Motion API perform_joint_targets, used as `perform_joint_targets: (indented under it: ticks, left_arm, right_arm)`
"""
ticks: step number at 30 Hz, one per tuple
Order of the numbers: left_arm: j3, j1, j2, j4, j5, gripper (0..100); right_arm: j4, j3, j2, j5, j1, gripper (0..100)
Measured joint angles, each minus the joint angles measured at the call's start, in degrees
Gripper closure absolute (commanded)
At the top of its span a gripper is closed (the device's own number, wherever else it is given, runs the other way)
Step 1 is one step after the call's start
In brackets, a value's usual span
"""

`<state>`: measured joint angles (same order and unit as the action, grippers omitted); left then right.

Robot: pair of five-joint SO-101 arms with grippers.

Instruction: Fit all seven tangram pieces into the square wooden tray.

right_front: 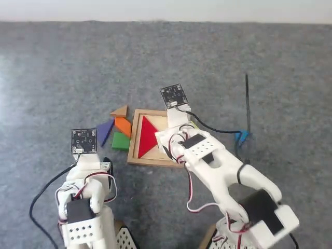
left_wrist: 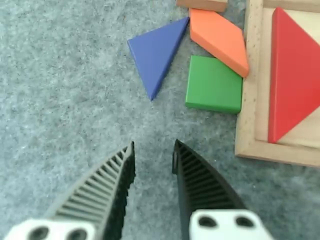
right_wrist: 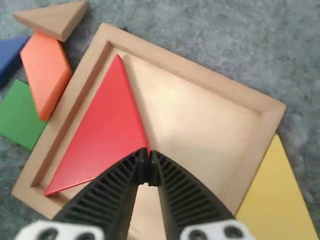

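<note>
While one red triangle [right_wrist: 105, 135] lies inside tray [right_wrist: 200, 79], six pieces [right_wrist: 45, 70] outside.

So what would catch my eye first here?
The big red triangle lies alone in the square wooden tray, with the right pincer shut right by its inner corner. Next come the bright loose pieces on the grey carpet: an orange parallelogram, a green square and a blue triangle on one side of the tray, and a yellow triangle on the other.

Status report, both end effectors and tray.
Left end effector open, short of green square. Right end effector shut, at red triangle in tray. Yellow triangle outside tray.
</note>
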<state>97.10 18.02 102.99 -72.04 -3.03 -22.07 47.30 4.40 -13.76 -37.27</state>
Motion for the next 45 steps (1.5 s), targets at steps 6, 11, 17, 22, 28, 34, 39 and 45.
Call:
perform_joint_targets:
  ticks: [6, 11, 17, 22, 28, 34, 39, 45]
  left_arm:
    - [0.0, 0.0, 0.0, 0.0, 0.0, 88]
    - [0.0, 0.0, 0.0, 0.0, 0.0, 88]
    - [0.0, 0.0, 0.0, 0.0, 0.0, 88]
    - [0.0, 0.0, 0.0, 0.0, 0.0, 88]
    - [0.0, 0.0, 0.0, 0.0, 0.0, 88]
    - [0.0, 0.0, 0.0, 0.0, 0.0, 88]
    - [0.0, 0.0, 0.0, 0.0, 0.0, 88]
    - [0.0, 0.0, 0.0, 0.0, 0.0, 88]
  right_arm:
    - [0.1, -6.1, -7.5, 1.1, -0.1, 99.3]
    - [0.1, -9.0, -10.0, 2.3, -3.0, 99.3]
    - [0.4, -9.7, -10.5, 3.5, -5.9, 99.3]
    - [-0.3, -9.2, -6.4, 3.9, -4.5, 99.3]
    - [-4.0, -3.9, 5.6, 5.8, -2.7, 99.2]
    - [-3.6, 2.2, 7.5, 8.6, -2.6, 99.2]
    - [-3.1, 2.3, 2.9, 8.9, -1.1, 99.2]
    - [-3.1, 2.3, 1.2, 10.4, 4.2, 99.2]
